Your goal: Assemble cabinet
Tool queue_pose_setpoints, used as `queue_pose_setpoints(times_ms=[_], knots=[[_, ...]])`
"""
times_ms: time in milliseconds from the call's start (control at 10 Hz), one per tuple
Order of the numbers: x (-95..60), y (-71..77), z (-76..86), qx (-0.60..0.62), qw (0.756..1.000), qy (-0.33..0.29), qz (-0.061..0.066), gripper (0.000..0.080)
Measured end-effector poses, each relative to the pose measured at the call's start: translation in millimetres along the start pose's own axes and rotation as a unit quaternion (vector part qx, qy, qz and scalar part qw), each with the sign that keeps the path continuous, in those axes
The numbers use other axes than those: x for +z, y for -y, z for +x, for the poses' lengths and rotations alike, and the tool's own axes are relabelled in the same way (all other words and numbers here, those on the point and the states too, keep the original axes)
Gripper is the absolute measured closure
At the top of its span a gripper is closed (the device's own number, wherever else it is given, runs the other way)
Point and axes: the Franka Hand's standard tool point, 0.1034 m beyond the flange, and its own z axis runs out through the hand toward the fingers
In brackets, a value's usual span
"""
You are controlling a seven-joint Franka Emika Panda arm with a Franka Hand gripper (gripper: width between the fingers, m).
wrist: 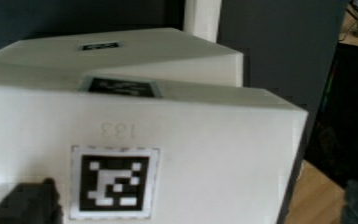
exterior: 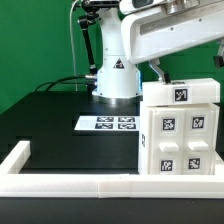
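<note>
The white cabinet [exterior: 181, 130] stands upright at the exterior view's right, by the front border frame. Its front carries several black-and-white tags, and a top block with two tags [exterior: 181, 95] sits on it. In the wrist view the cabinet [wrist: 176, 140] fills the picture at close range, with a tag [wrist: 119, 182] on the near face and another [wrist: 126, 88] on an upper face. My gripper [exterior: 158, 70] hangs just behind the cabinet's top. Two dark fingers show, one far out to each side. The jaws look spread wide and hold nothing.
The marker board [exterior: 107, 123] lies flat on the black table in front of the robot base [exterior: 115, 75]. A long low white border frame [exterior: 70, 183] runs along the front and up the exterior view's left. A green wall stands behind.
</note>
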Motion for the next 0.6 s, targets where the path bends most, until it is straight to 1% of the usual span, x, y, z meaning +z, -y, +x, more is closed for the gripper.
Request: queue_pose_setpoints(times_ms=[100, 300, 400, 600], knots=[[-0.4, -2.0, -0.1, -0.103, 0.995, 0.001, -0.005, 0.0002], [-2.3, -9.2, 0.1, -0.251, 0.968, 0.008, -0.014, 0.0002], [-3.2, -10.1, 1.9, -0.331, 0.943, 0.013, -0.023, 0.0002], [-1.4, -11.1, 1.5, -0.409, 0.912, 0.017, -0.025, 0.0002]])
